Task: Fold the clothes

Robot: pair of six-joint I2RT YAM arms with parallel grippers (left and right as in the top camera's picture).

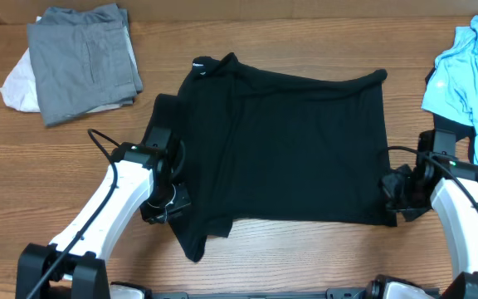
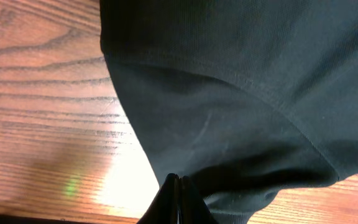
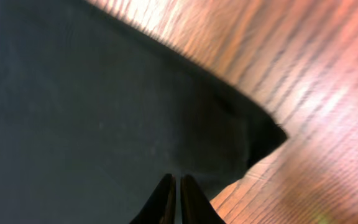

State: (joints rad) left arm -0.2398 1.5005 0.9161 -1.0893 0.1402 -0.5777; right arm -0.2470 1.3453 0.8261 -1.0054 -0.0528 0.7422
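Note:
A large black shirt (image 1: 289, 149) lies spread across the middle of the wooden table (image 1: 48, 158), its collar with a white label mark at the far left. One sleeve trails toward the front left. My left gripper (image 1: 171, 202) sits at the shirt's left sleeve. In the left wrist view its fingers (image 2: 178, 179) are pressed together at the bunched sleeve hem of the shirt (image 2: 241, 93). My right gripper (image 1: 391, 193) is at the shirt's front right corner. There its fingers (image 3: 174, 179) stand nearly together above the black fabric (image 3: 104, 112), which lies loose beneath them.
A folded grey garment (image 1: 85, 58) lies at the back left on top of a white one (image 1: 19, 83). A crumpled light blue garment (image 1: 471, 66) sits at the back right edge, close behind my right arm.

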